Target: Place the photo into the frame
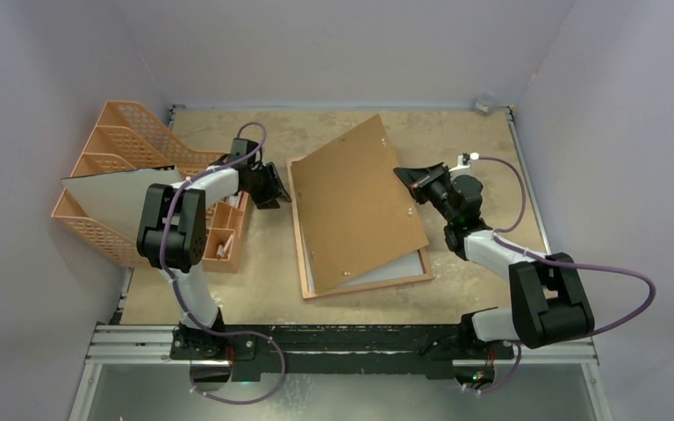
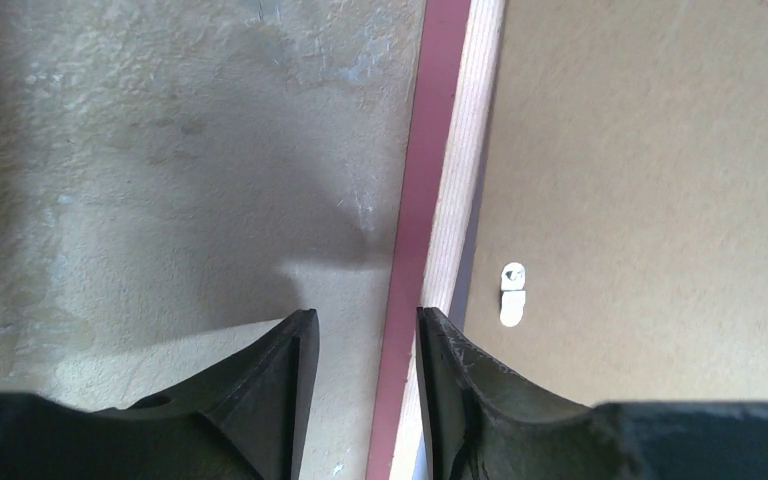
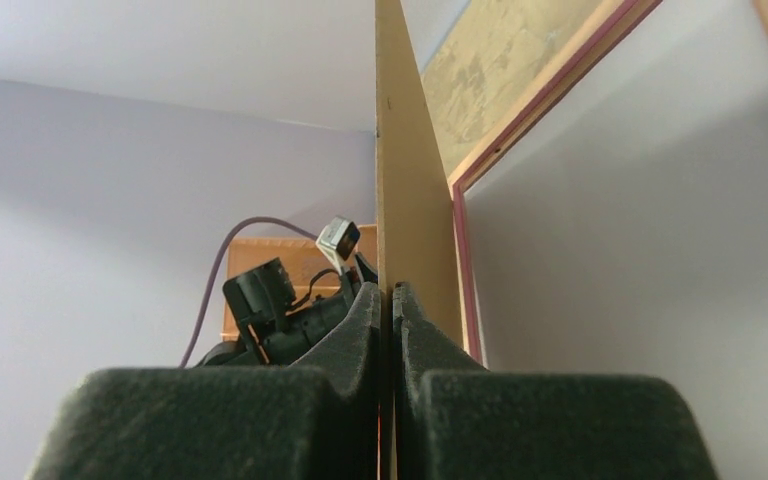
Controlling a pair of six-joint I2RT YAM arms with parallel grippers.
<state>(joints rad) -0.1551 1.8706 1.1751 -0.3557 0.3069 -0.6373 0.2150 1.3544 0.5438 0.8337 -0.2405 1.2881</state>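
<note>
My right gripper (image 3: 392,300) is clamped on the right edge of the brown backing board (image 1: 355,202), holding it tilted above the frame (image 1: 297,232), which lies reverse-up in the middle of the tabletop (image 1: 491,149). My left gripper (image 2: 360,390) stands half spread astride the frame's far left rim, not pinching it. The pale sheet inside the frame's near end I take for the photo (image 1: 377,274), white side up, well apart from both grippers. It should be light, floppy and easily creased, so I would nip it at a free edge.
</note>
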